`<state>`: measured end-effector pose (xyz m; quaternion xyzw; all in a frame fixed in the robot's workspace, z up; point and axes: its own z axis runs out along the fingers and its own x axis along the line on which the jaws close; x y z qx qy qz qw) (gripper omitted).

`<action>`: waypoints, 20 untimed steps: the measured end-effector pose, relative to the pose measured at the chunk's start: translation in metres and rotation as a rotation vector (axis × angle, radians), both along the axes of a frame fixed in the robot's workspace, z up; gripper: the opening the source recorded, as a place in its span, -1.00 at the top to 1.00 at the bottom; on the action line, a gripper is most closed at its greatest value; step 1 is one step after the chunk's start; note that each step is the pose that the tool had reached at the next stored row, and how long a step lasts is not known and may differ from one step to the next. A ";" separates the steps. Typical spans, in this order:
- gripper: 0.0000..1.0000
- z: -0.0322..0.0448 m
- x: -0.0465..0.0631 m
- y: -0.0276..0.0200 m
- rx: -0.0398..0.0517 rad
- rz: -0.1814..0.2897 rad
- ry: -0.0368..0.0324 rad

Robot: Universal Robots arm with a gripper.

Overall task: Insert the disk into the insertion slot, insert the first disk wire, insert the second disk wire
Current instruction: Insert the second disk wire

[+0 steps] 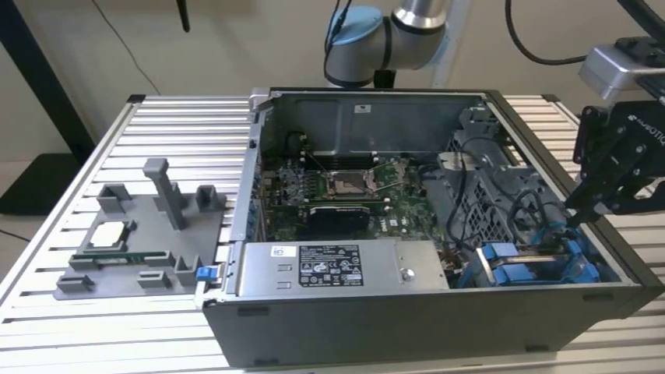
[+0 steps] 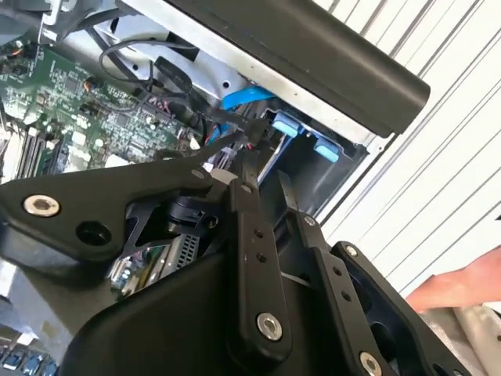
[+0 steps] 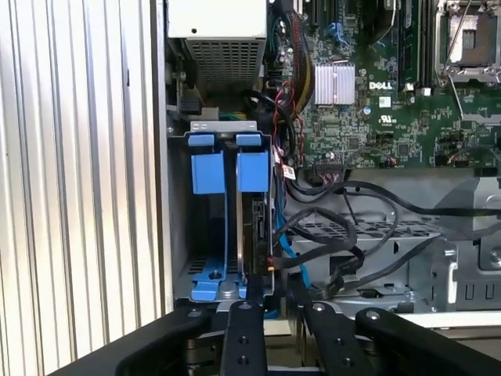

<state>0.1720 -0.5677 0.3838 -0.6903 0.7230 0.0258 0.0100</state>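
Slatted aluminium desk [image 1: 104,335], open grey computer case [image 1: 416,327] on top. The silver-white disk in its blue carrier [image 3: 255,227] stands on edge inside the grey, blue-railed insertion slot [image 3: 210,276], near the desk's edge at the exterior view's right. Its long axis runs straight away from the black gripper [image 3: 275,296]. The fingers [image 3: 241,313] hang just short of it, open and seemingly empty.

Robotics laboratory bench. In the exterior view, a ribbed silver aluminium slat table [image 1: 177,125] carries an open dark grey desktop computer case [image 1: 416,327] with its green motherboard [image 1: 343,195] bared. A grey plastic tray of test fixtures [image 1: 135,234] sits at nine o'clock, and a silver-and-blue jointed robot arm [image 1: 374,43] at twelve o'clock.
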 end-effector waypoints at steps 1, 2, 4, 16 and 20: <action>-1.00 -0.0003 0.003 0.0001 0.0000 0.000 0.0090; -1.00 -0.0006 0.007 0.0003 -0.0001 0.000 0.0181; -1.00 -0.0013 0.013 0.0006 -0.0001 0.000 0.0343; -1.00 -0.0091 0.032 0.0011 -0.0001 0.000 0.0978; -1.00 -0.0110 0.032 0.0017 0.0002 0.000 0.0998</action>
